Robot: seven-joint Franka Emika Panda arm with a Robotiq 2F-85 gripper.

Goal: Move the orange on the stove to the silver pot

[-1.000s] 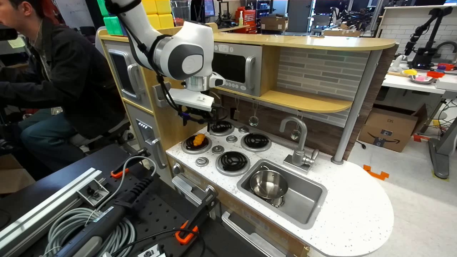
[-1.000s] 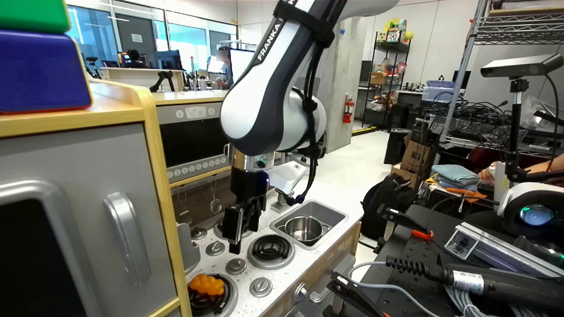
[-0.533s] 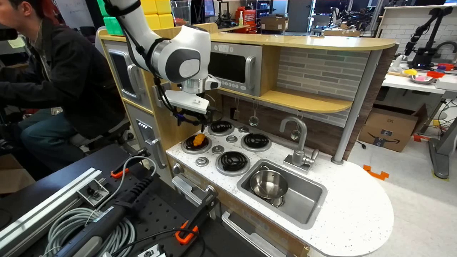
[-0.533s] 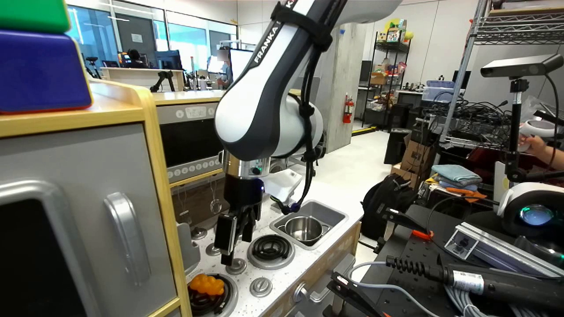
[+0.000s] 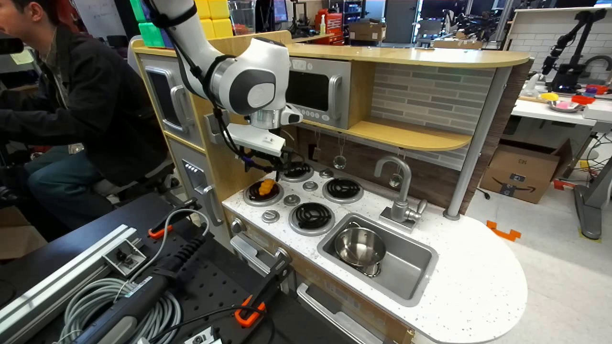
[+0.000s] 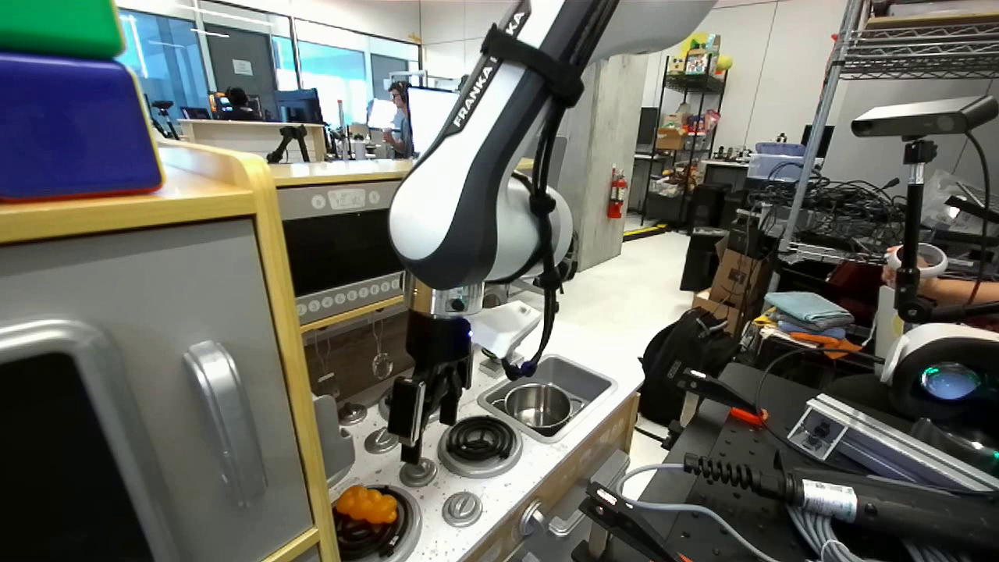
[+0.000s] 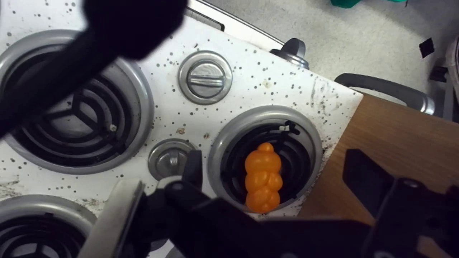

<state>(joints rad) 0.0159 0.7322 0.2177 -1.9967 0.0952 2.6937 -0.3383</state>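
The orange (image 5: 266, 187) is a lumpy orange toy lying on a black burner at the cabinet corner of the white stove (image 5: 246, 210). It also shows in an exterior view (image 6: 367, 505) and in the wrist view (image 7: 263, 179). The silver pot (image 5: 361, 246) stands in the sink, and shows in an exterior view too (image 6: 538, 407). My gripper (image 7: 273, 154) is open and empty. In the wrist view the orange appears between its two fingers. In an exterior view the gripper (image 6: 430, 442) hangs above the stove knobs, higher than the orange and apart from it.
The rectangular sink (image 5: 409, 272) has a tall faucet (image 5: 402, 191) behind it. A wooden cabinet (image 5: 246, 179) wall rises beside the orange's burner; its wood fills the right of the wrist view (image 7: 401, 136). A microwave (image 5: 311, 91) and shelf stand behind the arm. Several knobs (image 7: 205, 77) stick up between burners.
My gripper is slightly lower than one second ago. It shifted a little toward the cabinet, then partly back. The orange and the silver pot have not moved.
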